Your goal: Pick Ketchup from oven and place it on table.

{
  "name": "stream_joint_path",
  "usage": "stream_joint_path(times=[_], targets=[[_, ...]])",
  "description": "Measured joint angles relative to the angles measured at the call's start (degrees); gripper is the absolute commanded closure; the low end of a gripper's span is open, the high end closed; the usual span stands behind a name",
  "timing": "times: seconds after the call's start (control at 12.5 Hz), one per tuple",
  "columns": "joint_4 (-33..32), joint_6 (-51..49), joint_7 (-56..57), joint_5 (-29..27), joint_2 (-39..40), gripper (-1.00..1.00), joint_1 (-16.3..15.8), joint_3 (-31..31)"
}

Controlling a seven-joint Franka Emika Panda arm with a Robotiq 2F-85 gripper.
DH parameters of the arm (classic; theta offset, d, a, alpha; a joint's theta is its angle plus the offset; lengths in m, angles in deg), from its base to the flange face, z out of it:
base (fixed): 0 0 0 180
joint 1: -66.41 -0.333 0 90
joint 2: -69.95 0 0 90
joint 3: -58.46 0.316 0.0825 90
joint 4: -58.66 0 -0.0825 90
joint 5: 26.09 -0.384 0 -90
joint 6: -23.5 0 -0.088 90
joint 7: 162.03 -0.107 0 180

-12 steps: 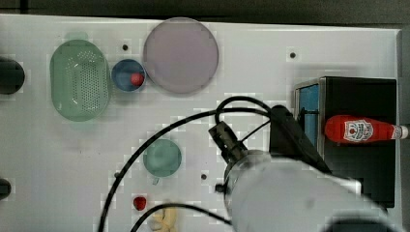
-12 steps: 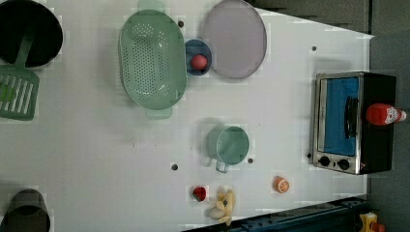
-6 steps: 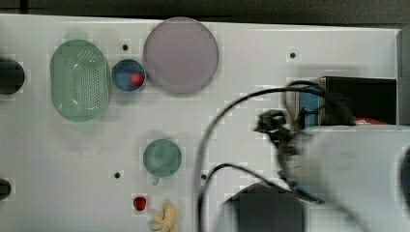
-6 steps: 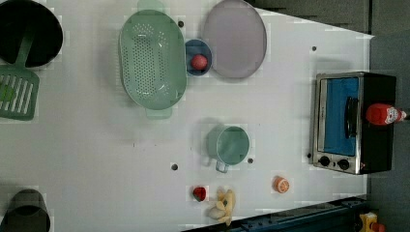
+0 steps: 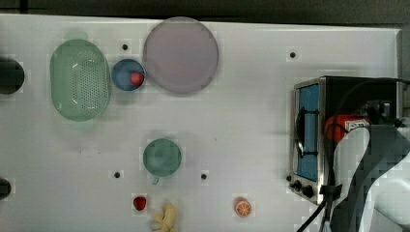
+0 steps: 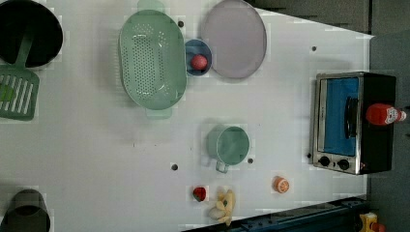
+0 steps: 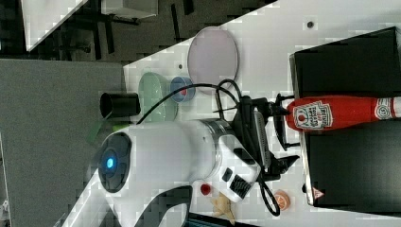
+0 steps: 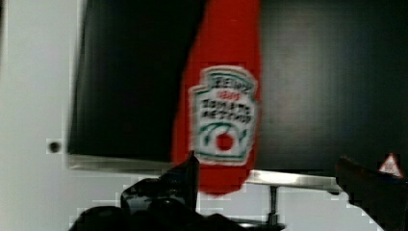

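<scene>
While the gripper point(image 7: 283, 137) stands with its two fingers spread wide and nothing clamped between them, one finger point(image 8: 185, 175) sits close to the bottle's base and the other point(image 8: 373, 185) well off to the side. One ketchup bottle point(image 7: 338, 112) lies on its side on the black top of the single toaster oven point(image 6: 355, 123), label facing up, base just past the front edge. That oven rests on the white table point(image 6: 96, 145), at the left view's right, with two black knobs point(image 6: 333, 163) under its bluish glass door. Farther out across the tabletop, in the left view, are one green mug point(image 6: 228, 145), one orange half point(image 6: 280, 184), one strawberry point(image 6: 199, 194) and a bunch of bananas point(image 6: 222, 207). Beyond these sit one green colander point(image 6: 152, 59), one blue bowl point(image 6: 198, 57) holding one red ball point(image 6: 198, 61), and one grey plate point(image 6: 234, 38). At the left view's left edge lie one green spatula point(image 6: 14, 84) and two dark round vessels.
</scene>
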Motion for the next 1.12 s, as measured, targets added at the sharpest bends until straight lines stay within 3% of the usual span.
stream_joint_path(times=[0.32, 0.64, 0.8, 0.88, 1.12], targets=[[4.31, 5.44, -0.17, -5.63, 6.90, -1.00, 0.87, 0.00], [3.08, 7.23, -0.24, -9.48, 11.83, -0.99, 1.15, 0.06], [2.41, 8.35, -0.15, -10.58, 14.16, -0.37, 1.01, 0.17], [2.29, 8.02, -0.14, -10.62, 14.77, -0.24, 0.26, -0.45], [3.02, 8.10, -0.09, -9.21, 13.93, -0.24, 0.24, -0.25]])
